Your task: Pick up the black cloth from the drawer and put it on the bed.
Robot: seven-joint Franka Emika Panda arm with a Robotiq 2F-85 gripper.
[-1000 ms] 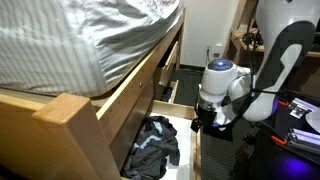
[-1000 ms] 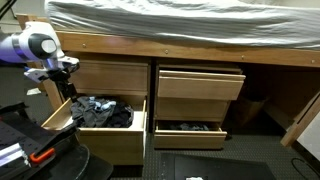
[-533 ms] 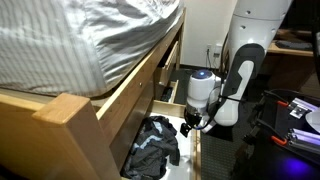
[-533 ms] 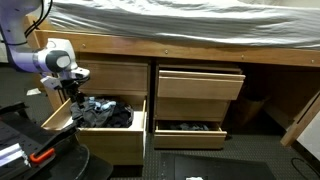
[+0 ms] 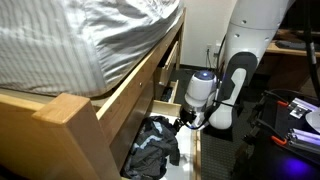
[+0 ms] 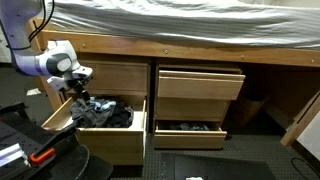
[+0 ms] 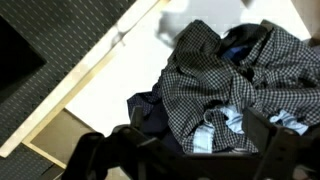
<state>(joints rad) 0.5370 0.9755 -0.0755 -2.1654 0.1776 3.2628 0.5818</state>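
Note:
The open drawer (image 5: 172, 108) under the bed (image 5: 80, 40) holds a crumpled pile of dark cloth (image 5: 153, 146). It shows in both exterior views; the drawer (image 6: 108, 134) and the pile (image 6: 102, 111) are at the left under the bed (image 6: 180, 18). In the wrist view the pile is a black-and-white checked cloth (image 7: 215, 75) with a dark black part (image 7: 150, 112) and a light blue patch. My gripper (image 7: 190, 150) is open just above the pile, one finger on each side, holding nothing. It hangs over the drawer's inside, above the pile's left end in the second exterior view.
A second drawer (image 6: 188, 129) stands slightly open with dark things in it, below a closed one (image 6: 200, 84). Black equipment with red parts sits on the floor (image 6: 30, 152) and beside the robot base (image 5: 298, 112). The wooden bed post (image 5: 75, 130) rises close by.
The arm has swung down and in toward the open drawer, bringing the gripper from beside the drawer to just above the cloth pile. The cloth has not moved.

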